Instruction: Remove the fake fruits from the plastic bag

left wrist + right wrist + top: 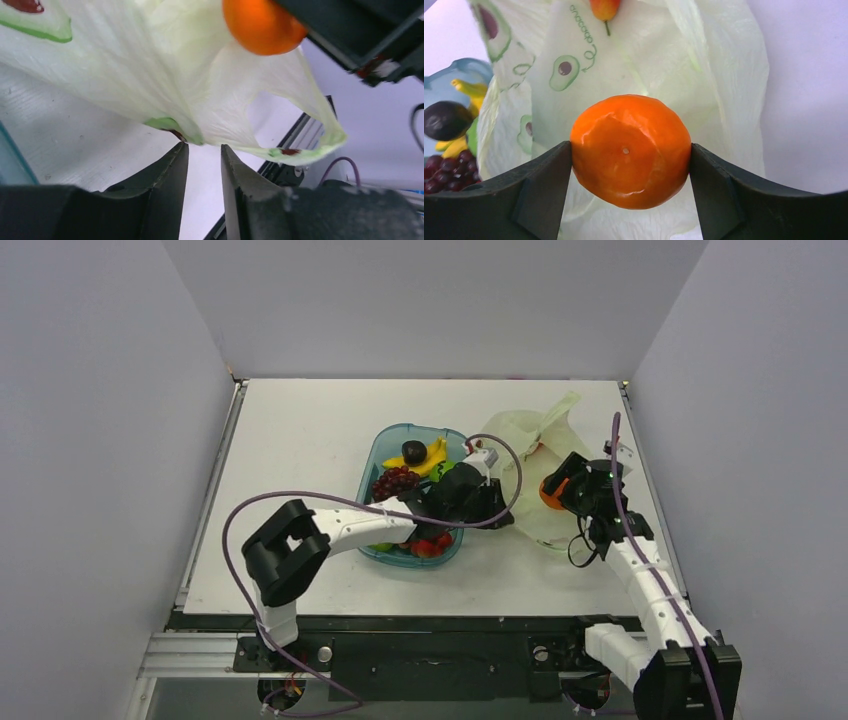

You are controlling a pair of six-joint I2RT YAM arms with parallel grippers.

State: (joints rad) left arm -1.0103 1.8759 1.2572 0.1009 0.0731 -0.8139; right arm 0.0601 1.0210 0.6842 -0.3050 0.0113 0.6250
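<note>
"fake fruits (432,456): where does each one lie?"

"the orange (630,150) is clenched between the jaws of the right gripper (630,146), over the plastic bag (649,65). a small red-orange fruit (604,7) shows at the bag's far part; whether it is inside or on top cannot be told. the banana bunch (436,452), dark plum (414,451) and red cluster (430,545) rest in the blue tray (372,475), next to a maroon grape bunch (395,482)."

"and the bag itself?"

"it lies crumpled on the white table (300,440), just beside the tray's right end."

"the left gripper (204,147)?"

"its jaws stand slightly apart with nothing between them. a fold of the bag hangs just beyond the fingertips (182,150)."
</note>
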